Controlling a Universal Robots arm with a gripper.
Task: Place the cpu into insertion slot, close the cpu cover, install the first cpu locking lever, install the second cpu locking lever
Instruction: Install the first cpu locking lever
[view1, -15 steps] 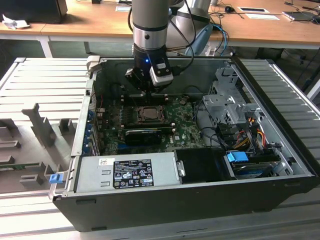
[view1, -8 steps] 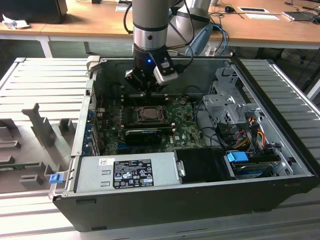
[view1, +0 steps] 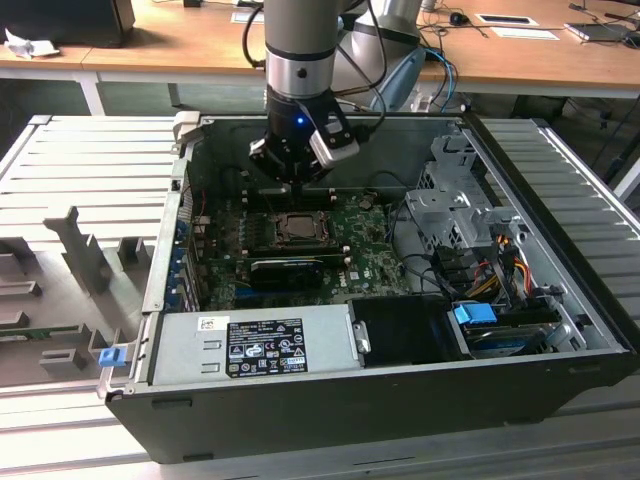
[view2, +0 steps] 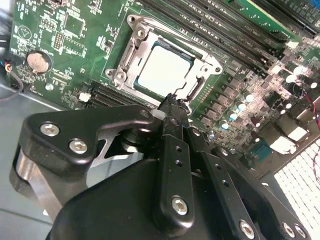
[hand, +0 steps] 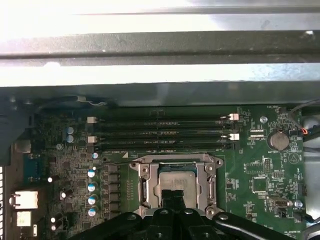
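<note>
The cpu (view2: 164, 71) lies flat in the insertion slot (view1: 297, 227) on the green board, its pale face showing. The cpu cover (view2: 128, 57), a silver metal frame, lies down around it, and the chip shows through its square opening. In the first wrist view the same cpu (hand: 175, 179) and cover (hand: 144, 186) sit just beyond my black fingers. My gripper (view2: 172, 101) is shut with nothing between its tips, hovering at the cover's near edge. In the exterior view the gripper (view1: 290, 178) hangs inside the open case, just behind the socket. I can make out the locking levers along the cover's sides.
Long black memory slots (hand: 160, 132) run beside the socket. A coin battery (hand: 278, 141) sits on the board. A black card (view1: 285, 268) stands in front of the socket, with the power supply (view1: 250, 345) at the case front and a drive cage (view1: 450, 200) on the exterior view's right.
</note>
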